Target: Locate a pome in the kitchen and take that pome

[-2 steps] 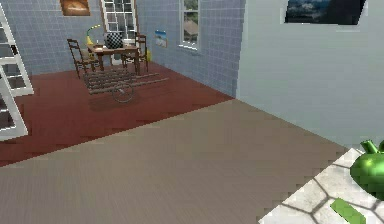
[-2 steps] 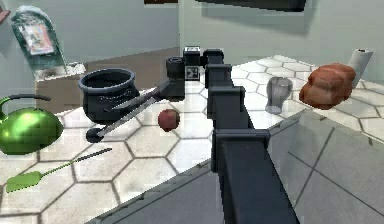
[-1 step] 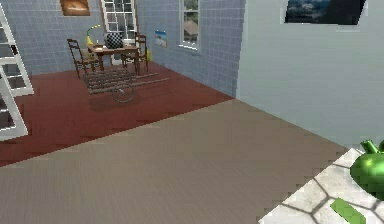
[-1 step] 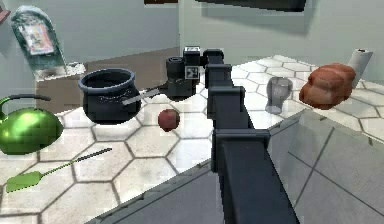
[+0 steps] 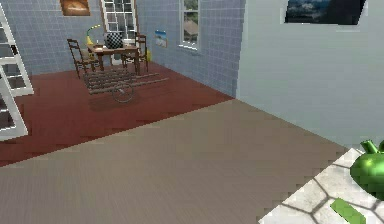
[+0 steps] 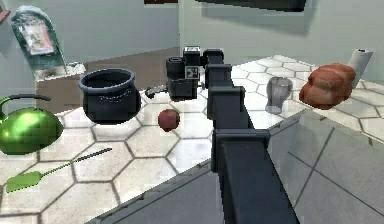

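Note:
A small round red-brown fruit (image 6: 168,119), apple-like in shape, lies on the pale hexagon-tiled countertop (image 6: 150,160) in the arm side view. The dark arm bar rises from the bottom edge and ends above and just right of the fruit. At its far end sits the gripper (image 6: 168,86), a dark body with white marked squares behind it. The fruit lies a little below the gripper in the picture. I cannot tell whether the gripper holds anything or touches the fruit.
On the counter stand a black pot (image 6: 108,93), a green kettle (image 6: 25,128), a green spatula (image 6: 40,176), a grey cup (image 6: 278,93), a bread loaf (image 6: 328,83) and a paper roll (image 6: 362,62). Ahead, kettle (image 5: 372,165), counter corner (image 5: 315,195), open floor, far dining table (image 5: 108,55).

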